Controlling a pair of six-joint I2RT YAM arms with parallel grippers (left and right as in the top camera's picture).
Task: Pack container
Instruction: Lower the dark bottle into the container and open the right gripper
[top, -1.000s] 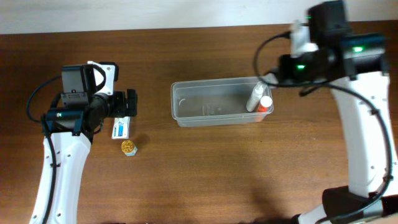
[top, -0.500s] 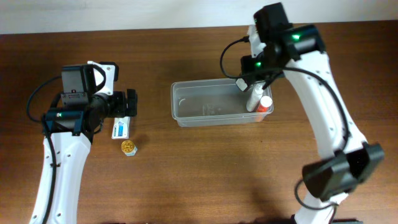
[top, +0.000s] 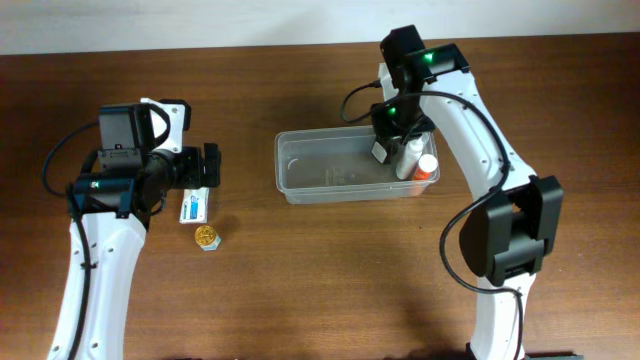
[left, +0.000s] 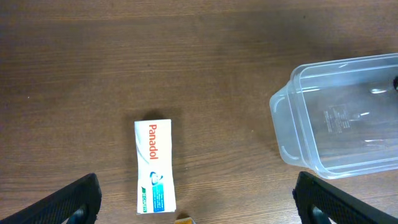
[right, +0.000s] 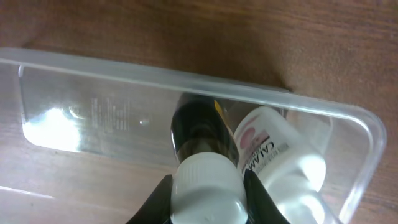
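Note:
The clear plastic container (top: 325, 170) sits mid-table and also shows in the left wrist view (left: 339, 124). My right gripper (top: 384, 150) is shut on the white cap (right: 207, 186) of a dark bottle (right: 194, 127), holding it over the container's right part (right: 112, 106). A white calamine bottle (right: 277, 162) leans in the right end (top: 409, 157), with a white-capped orange item (top: 428, 169) beside it. My left gripper (top: 210, 166) is open and empty (left: 205, 208), above a white Panadol box (left: 153, 167).
The Panadol box (top: 195, 207) lies left of the container on the wooden table. A small gold-topped jar (top: 207, 237) stands just in front of it. The container's left half holds nothing.
My right arm has swung left and down from the table's far right corner, bringing the dark bottle over the container's right end. The left arm has not moved.

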